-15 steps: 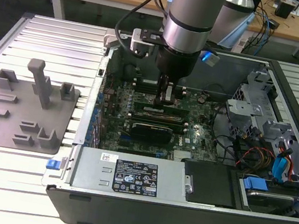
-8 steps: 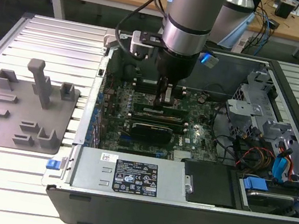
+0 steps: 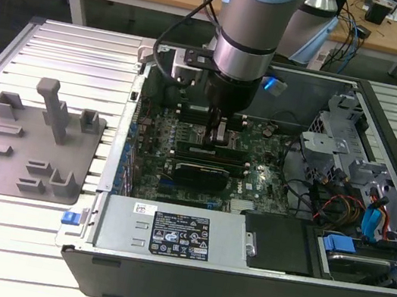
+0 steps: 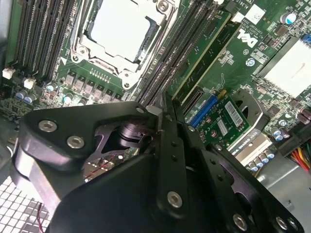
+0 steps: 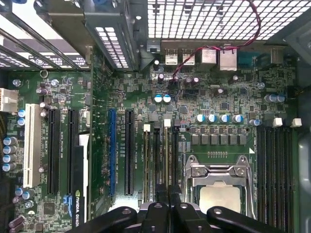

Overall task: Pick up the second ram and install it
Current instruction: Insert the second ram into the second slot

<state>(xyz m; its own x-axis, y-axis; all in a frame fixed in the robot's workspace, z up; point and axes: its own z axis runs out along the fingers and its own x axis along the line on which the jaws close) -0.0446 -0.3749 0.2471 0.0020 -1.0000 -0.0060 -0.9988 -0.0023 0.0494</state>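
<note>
Exterior view: bright, even overhead light. Slatted counter [image 3: 22, 233] glares near white. Motherboard [image 3: 255, 178] dimmer, shaded under arm [image 3: 252, 19]. First wrist view: grille [image 5: 204, 19] blown out by backlight, motherboard evenly lit. Second wrist view: socket cover [image 4: 121, 29] glares pale; black pincer [image 4: 163, 110] underexposed, close to lens, soft.

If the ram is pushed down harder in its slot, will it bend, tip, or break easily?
The ram looks thin and stands on edge, so it probably flexes or cracks under uneven pressure. The slot holding it likely stops it tipping.
</note>
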